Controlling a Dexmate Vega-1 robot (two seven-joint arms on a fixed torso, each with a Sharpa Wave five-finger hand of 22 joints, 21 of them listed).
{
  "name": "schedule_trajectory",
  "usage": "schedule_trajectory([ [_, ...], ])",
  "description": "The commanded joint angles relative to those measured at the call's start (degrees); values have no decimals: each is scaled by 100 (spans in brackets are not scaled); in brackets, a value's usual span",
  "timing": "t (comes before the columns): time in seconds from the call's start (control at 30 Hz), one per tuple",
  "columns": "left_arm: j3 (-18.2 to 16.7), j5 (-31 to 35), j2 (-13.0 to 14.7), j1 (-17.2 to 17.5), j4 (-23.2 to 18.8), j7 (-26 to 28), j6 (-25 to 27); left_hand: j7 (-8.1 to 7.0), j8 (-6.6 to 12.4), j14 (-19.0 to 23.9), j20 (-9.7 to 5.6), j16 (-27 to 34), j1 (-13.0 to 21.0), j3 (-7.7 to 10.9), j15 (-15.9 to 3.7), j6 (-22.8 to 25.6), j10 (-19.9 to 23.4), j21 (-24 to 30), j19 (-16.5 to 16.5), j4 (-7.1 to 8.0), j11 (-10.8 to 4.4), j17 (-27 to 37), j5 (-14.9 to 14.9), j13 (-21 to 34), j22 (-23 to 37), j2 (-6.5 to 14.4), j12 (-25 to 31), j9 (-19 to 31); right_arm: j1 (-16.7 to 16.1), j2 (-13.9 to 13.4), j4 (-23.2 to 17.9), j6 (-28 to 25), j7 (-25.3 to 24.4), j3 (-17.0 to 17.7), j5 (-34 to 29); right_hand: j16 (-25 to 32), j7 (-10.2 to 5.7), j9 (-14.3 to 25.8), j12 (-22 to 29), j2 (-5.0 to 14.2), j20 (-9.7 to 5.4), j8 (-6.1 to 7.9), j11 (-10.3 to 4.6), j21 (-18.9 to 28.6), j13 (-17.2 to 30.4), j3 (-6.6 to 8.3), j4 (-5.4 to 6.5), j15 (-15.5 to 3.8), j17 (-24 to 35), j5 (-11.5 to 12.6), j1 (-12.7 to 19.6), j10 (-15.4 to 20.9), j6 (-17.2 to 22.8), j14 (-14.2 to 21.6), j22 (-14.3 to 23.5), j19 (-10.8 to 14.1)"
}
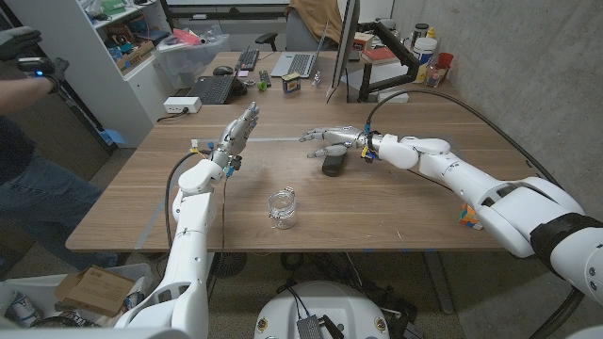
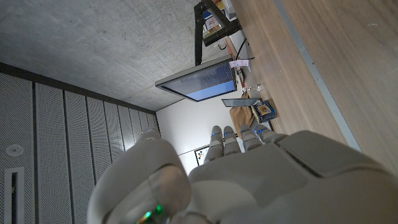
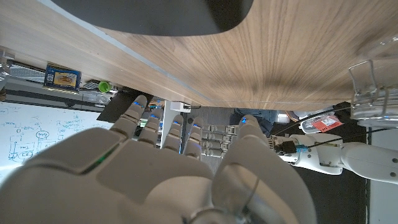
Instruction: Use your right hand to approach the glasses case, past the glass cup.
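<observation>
One clear glass cup (image 1: 282, 208) stands nearest on the wooden table (image 1: 396, 212). Beyond it lies one dark oval glasses case (image 1: 334, 163), directly under the right hand (image 1: 330, 137), which hovers with fingers spread and holds nothing. The left hand (image 1: 239, 130) is raised, fingers extended, empty. Farther back, one black keyboard (image 1: 215, 89) and two laptops (image 1: 298, 64) sit on desks.

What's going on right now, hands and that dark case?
Right hand open, hovering above the glasses case. Left hand open, raised. Glass cup nearer the robot, not blocking.
</observation>
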Motion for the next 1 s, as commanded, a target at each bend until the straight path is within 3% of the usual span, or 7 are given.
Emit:
schedule_trajectory([
  [0.03,1,6,-19,66,-81,31,58,12,18,-64,-35,-1,6,-29,-3,41,11,-11,-42,26,-44,17,-14,11,21,38,-13,23,210,119,498,61,-199,-171,-23,42,12,9,19,-36,20,2,-6,33,10,33,26,22,27,-15,34,28,33,2,28,-2],
  [1.0,84,14,-3,212,-326,49,183,19,23,-64,-23,2,11,-46,-7,93,11,-7,-42,22,-41,17,-20,11,21,49,-15,25,165,93,708,-26,-259,-218,86,44,-24,10,16,-35,61,-2,-1,43,10,34,29,-5,27,-21,44,16,79,13,28,46],
])
